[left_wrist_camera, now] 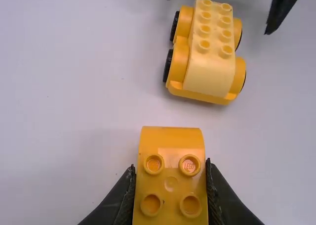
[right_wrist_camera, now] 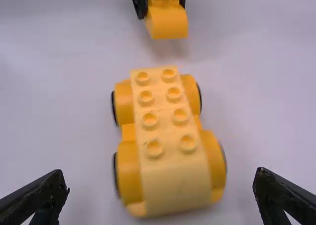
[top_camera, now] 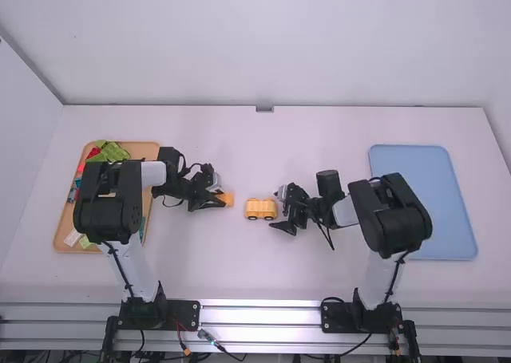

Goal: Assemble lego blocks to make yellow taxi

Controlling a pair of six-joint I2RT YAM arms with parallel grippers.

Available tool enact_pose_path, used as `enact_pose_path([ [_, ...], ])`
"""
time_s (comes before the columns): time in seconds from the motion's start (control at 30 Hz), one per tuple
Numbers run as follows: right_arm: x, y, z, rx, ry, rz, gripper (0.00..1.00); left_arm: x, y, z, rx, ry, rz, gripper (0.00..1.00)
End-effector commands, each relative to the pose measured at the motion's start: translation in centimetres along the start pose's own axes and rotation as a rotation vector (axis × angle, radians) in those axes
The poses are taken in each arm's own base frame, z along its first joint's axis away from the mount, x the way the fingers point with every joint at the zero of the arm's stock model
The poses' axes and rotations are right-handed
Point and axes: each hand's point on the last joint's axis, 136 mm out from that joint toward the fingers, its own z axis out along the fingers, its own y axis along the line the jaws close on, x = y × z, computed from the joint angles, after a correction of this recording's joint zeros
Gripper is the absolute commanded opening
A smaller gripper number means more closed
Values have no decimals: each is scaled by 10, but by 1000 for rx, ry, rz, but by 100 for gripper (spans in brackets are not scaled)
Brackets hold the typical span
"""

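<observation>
Bending over the wooden tray point(top_camera: 145, 149), the left arm point(top_camera: 132, 263) has its elbow above the blocks point(top_camera: 114, 151) and its forearm turned inward. Its hand, the left gripper point(top_camera: 221, 199), points at the car point(top_camera: 260, 210), both fingers closed against the sides of an orange block point(left_wrist_camera: 170, 178), studs between them. The right arm point(top_camera: 375, 283) rises from its base, folds beside the blue tray point(top_camera: 427, 167) and angles inward, low to the table point(top_camera: 231, 271). The right gripper point(top_camera: 278, 211) is spread wide, one fingertip out to either side of the car's near end, holding nothing. The car stands on its wheels between the two grippers, apart from the orange block.
</observation>
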Motion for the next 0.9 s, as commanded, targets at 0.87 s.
enact_pose_path([
  [0.87,8,3,51,-89,-15,-32,97,-33,-3,-1,52,-50,2,2],
])
